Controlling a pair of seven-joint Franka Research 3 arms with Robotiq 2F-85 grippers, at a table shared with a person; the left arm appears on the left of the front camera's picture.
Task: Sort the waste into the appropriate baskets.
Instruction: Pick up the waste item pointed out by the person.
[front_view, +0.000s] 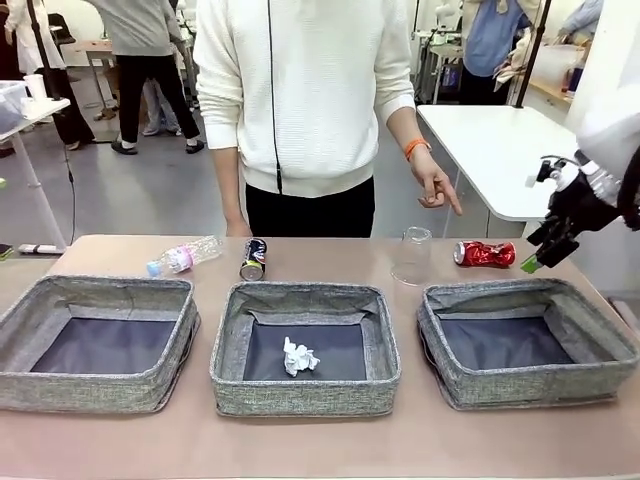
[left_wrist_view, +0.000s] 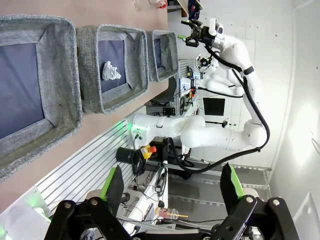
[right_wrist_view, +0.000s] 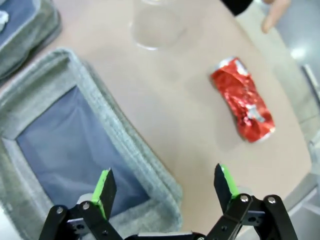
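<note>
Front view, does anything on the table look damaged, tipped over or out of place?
The red can is crushed and lies on its side behind the right basket. The clear bottle also lies flat behind the left basket, and the clear cup seems to stand mouth down. Nothing looks spilled.

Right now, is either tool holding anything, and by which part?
Nothing is held: the left tool and right tool both stand open and empty.
</note>
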